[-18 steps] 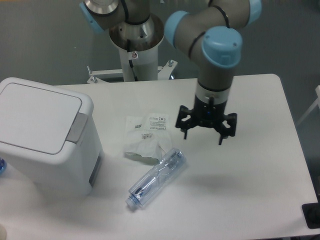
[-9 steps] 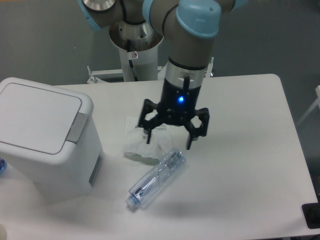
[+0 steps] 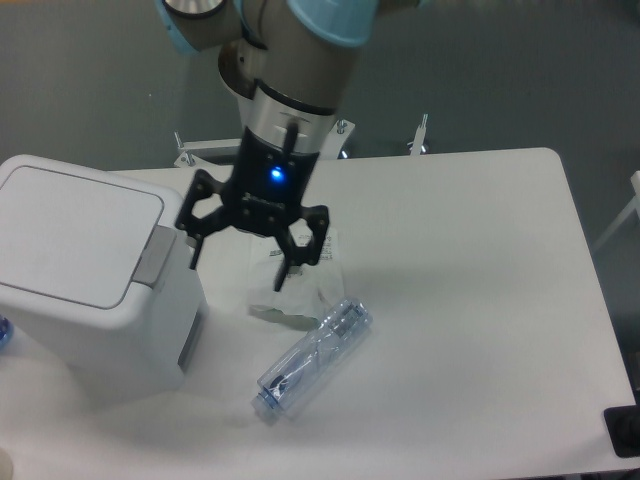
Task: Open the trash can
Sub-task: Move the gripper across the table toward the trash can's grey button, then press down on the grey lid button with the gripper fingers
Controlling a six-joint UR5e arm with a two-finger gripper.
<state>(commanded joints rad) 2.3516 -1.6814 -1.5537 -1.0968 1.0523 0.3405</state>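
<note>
I've got the tool (image 3: 240, 264) hanging with its fingers spread apart and nothing in them, just beside the trash can (image 3: 90, 275) at the worktop's (image 3: 470, 330) left edge. Lid's shut; its grey push tab (image 3: 155, 255) faces the tool, so I'd press there.

crumpled wrapper (image 3: 300, 295) half behind gripper (image 3: 243, 258); dark object (image 3: 625, 432) cut off at right edge

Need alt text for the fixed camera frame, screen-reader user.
A robot arm's open gripper hangs above a white table, just right of a large white trash can whose lid is shut. Below the gripper lie a crumpled plastic wrapper and an empty clear bottle on its side.
</note>
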